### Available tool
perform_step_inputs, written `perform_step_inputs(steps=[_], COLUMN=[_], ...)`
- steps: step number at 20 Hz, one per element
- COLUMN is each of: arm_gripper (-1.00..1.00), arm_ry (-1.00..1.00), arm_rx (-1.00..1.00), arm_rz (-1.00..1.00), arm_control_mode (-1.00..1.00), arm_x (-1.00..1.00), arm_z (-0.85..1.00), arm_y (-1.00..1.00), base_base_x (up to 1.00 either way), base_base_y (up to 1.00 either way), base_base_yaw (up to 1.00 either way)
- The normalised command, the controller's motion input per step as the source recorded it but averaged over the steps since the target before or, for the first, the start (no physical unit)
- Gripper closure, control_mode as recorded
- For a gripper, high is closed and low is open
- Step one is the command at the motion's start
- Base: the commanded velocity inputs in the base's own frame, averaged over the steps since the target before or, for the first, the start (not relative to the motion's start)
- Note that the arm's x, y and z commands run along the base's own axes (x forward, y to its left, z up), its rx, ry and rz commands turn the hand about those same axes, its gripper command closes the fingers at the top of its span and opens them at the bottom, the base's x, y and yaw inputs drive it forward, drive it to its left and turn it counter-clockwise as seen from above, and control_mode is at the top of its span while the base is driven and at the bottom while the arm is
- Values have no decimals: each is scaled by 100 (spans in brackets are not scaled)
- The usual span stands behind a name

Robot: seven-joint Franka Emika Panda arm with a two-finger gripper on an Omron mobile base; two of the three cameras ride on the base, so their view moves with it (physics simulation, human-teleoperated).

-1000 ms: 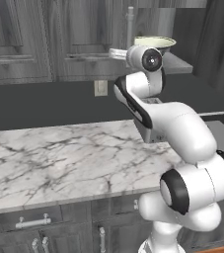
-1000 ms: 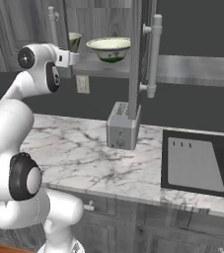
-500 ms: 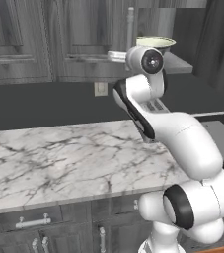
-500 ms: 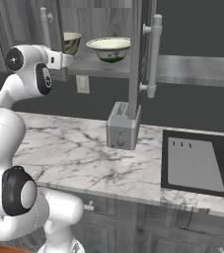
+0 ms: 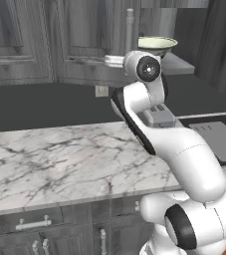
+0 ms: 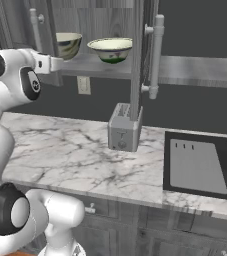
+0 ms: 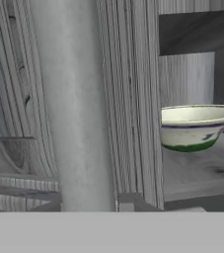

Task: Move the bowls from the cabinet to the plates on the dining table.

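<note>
While my arm reaches up to the cabinet (image 6: 92, 15), my end effector (image 6: 60, 63) sits at the cabinet's left edge, level with the bottom shelf (image 6: 90, 64).

Hand view: a silver bar handle (image 7: 71, 108) of the cabinet stands upright, very close to the lens, with the grained edge of a door (image 7: 130, 99) just beside it. I cannot make out my fingertips against the handle. The jaws are set narrow. I cannot tell whether they clamp the handle or only rest near it.

Bowls: two, both inside the cabinet on the bottom shelf, both upright.
- First bowl (image 6: 67, 44): at the left end of the cabinet's shelf, just beyond my end effector. It looks pale inside, slightly shaded outside.
- Second bowl (image 6: 111, 49): nearer the middle of the cabinet, apart from the first. It has a pale inside, a blue band under the rim and a green foot. The hand view shows a bowl with the same markings, to the right of the door edge.

Right door (image 6: 137, 75) of the cabinet stands open, edge-on to the right base camera, with its long handle (image 6: 157, 55) facing out.

Below the cabinet: marble counter (image 6: 60, 155) with a toaster (image 6: 122, 127) under the open right door, and a dark sink (image 6: 197, 167) further right.
</note>
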Motion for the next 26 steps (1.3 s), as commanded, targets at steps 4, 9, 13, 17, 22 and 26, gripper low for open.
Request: perform_step_inputs(steps=[4,9,13,17,22,26], arm_gripper=[100,100,100,100,-100,-100], arm_ry=[1,0,0,0,0,0], arm_rx=[0,-2,-2,0,0,0], arm_rz=[-2,0,0,0,0,0], arm_control_mode=[-100,-100,-100,-100,-100,-100], arm_x=[-68,-70,-61,-47,-30,-6], arm_z=[47,34,31,28,10,0], arm_y=[37,52,60,56,52,14], base_base_x=[0,0,0,0,0,0], base_base_y=[0,0,0,0,0,0], base_base_yaw=[0,0,0,0,0,0])
